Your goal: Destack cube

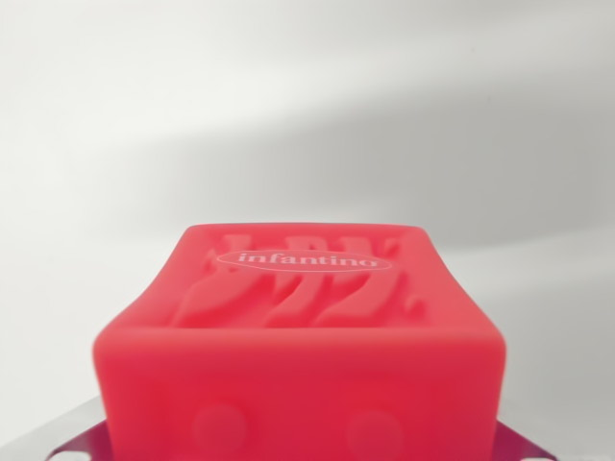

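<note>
A red soft cube (303, 327) fills the lower half of the wrist view, very close to the camera. Its upper face carries raised wavy relief and a white oval "infantino" logo. The near face shows two round bumps at the bottom edge. My gripper (303, 453) sits at the bottom of the picture, with metallic fingers (82, 444) showing on either side of the cube, pressed against its flanks. The cube's side walls bow slightly inward. Anything beneath the cube is hidden, so no second cube shows.
A plain white surface (307, 115) stretches behind the cube, with soft grey shadows across it.
</note>
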`<act>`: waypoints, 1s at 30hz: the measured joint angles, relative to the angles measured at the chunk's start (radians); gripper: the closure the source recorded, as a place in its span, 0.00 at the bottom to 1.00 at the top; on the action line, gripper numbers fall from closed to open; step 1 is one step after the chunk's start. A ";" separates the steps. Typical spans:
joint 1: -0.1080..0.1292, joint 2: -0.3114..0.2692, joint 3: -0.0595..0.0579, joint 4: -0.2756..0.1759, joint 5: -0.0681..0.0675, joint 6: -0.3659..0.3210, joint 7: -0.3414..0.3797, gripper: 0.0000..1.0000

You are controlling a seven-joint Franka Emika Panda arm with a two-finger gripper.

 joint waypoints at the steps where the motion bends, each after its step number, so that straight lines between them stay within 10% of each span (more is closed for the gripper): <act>1: 0.002 0.000 0.000 -0.005 0.000 0.005 0.003 1.00; 17: 0.041 0.003 0.003 -0.063 0.000 0.068 0.044 1.00; 30: 0.042 0.123 0.003 -0.049 0.000 0.172 0.044 1.00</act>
